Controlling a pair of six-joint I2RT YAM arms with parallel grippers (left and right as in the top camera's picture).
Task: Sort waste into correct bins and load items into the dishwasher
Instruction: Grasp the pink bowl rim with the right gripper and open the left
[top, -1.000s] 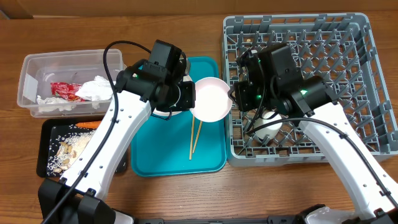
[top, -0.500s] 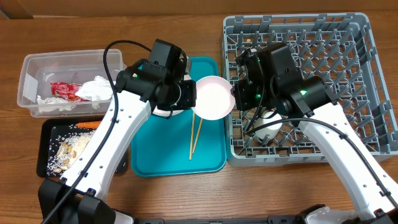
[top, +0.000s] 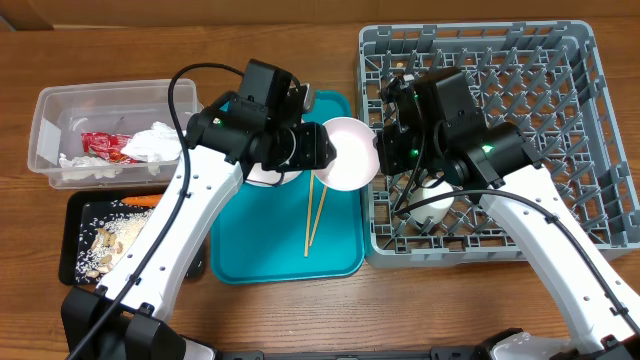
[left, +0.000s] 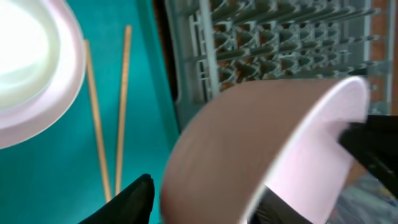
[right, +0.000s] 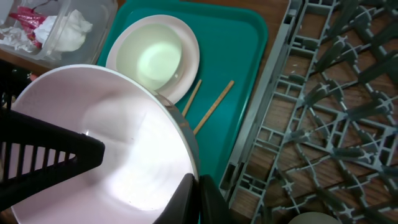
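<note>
A white bowl (top: 350, 158) hangs on edge over the gap between the teal tray (top: 260, 250) and the grey dish rack (top: 560, 100). My right gripper (top: 383, 152) is shut on its rim, as the right wrist view (right: 199, 190) shows. My left gripper (top: 322, 150) straddles the opposite wall with its jaws spread (left: 205, 199). Another white dish (right: 155, 59) and the chopsticks (top: 313, 215) lie on the teal tray. A white dish (top: 435, 205) sits in the rack.
The clear tub (top: 50, 110) at the left holds the red wrapper (top: 100, 145) and white tissue (top: 155, 142). The black tray (top: 75, 210) in front of it holds the carrot (top: 140, 201) and food scraps with rice (top: 110, 240).
The bowl has shifted right toward the rack, still on edge. My left gripper moved right with it and its jaws look wider. The right arm has barely moved.
</note>
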